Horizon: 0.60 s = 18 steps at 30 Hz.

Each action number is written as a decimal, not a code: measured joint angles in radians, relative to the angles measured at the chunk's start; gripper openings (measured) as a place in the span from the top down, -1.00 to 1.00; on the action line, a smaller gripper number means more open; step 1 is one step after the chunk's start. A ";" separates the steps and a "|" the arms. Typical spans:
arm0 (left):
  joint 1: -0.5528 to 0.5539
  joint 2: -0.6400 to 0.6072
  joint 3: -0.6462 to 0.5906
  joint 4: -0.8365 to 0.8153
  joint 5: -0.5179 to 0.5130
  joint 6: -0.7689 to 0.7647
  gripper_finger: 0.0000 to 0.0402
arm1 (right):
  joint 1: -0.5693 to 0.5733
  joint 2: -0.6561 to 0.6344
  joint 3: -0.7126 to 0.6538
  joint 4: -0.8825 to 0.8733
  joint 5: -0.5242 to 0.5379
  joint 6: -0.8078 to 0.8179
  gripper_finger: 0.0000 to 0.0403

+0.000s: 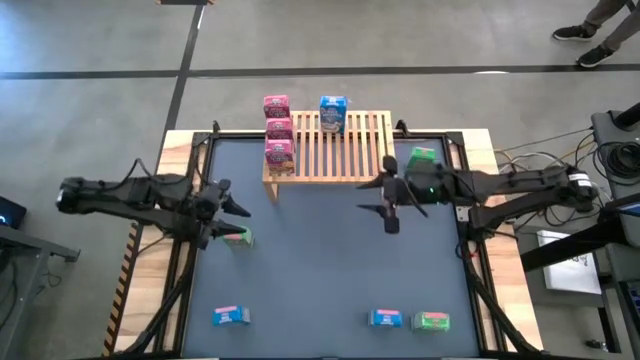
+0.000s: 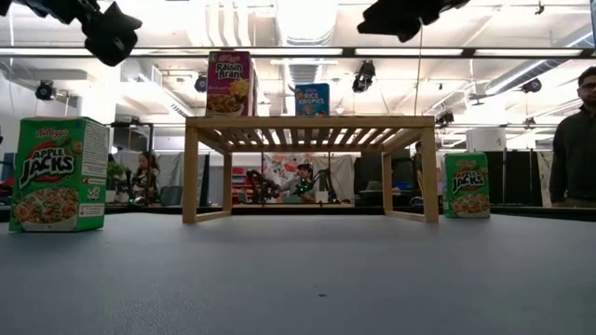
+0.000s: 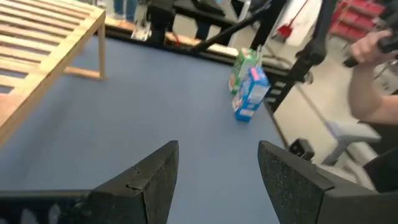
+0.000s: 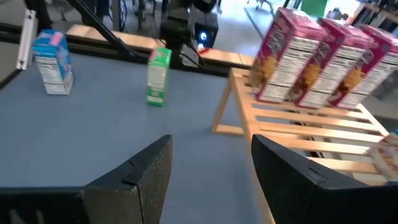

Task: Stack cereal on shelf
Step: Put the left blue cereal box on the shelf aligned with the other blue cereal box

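Observation:
The shelf (image 1: 340, 148) is a wooden slatted rack at the table's far middle. Three pink cereal boxes (image 1: 279, 130) stand in a row on its left end, also seen in the right wrist view (image 4: 323, 56). A blue box (image 1: 333, 113) stands on its far edge. My left gripper (image 1: 238, 207) hovers open and empty left of centre, above a green box (image 1: 238, 236) standing on the table. My right gripper (image 1: 375, 192) hangs open and empty just before the shelf's right end. Both wrist views show open fingers with nothing between them: the left gripper (image 3: 217, 149) and the right gripper (image 4: 211, 140).
A green box (image 1: 422, 157) stands on the table right of the shelf. Along the near edge stand a blue box (image 1: 231, 316), another blue box (image 1: 386, 318) and a green box (image 1: 433, 321). A person (image 2: 573, 140) stands beyond the table's right side.

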 joint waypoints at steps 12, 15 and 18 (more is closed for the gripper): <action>-0.384 0.312 0.234 -0.174 -0.351 -0.093 -0.01 | 0.167 0.001 -0.156 0.217 0.156 0.030 -0.04; -0.445 0.409 0.325 -0.265 -0.400 -0.132 -0.01 | 0.177 0.019 -0.160 0.238 0.156 0.026 -0.04; -0.487 0.507 0.398 -0.344 -0.405 -0.175 -0.01 | 0.184 0.040 -0.160 0.258 0.159 0.027 -0.04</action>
